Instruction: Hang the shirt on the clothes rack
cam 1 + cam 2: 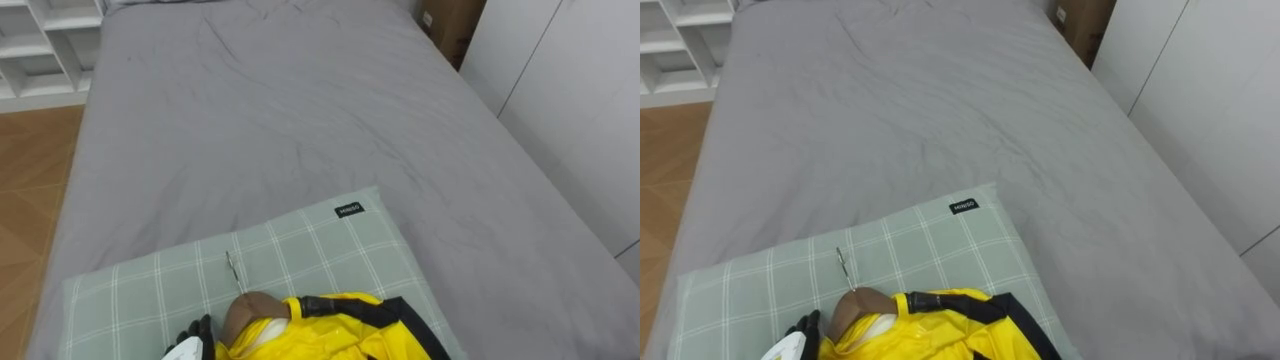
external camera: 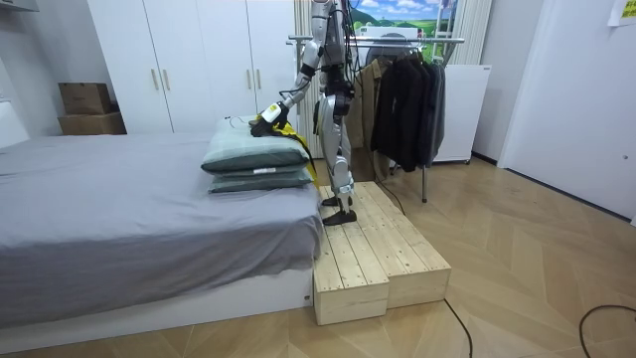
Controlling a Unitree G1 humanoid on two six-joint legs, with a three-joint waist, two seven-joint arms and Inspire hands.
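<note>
Grey bed (image 1: 300, 120): yellow jacket (image 1: 330, 330) on checked pillow (image 1: 300, 250), left hand (image 1: 195, 335) beside (grip unclear).

Both eye views look down along the bed (image 1: 300, 120); the room view sees it side-on.

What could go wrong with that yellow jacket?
The yellow jacket lies bunched on its hanger, so it might slide off when lifted. The left hand sits by the pillow's near edge; a pull could drag the pillow along. The robot stands on a raised wooden platform, so turning toward the clothes rack risks a misstep.
</note>
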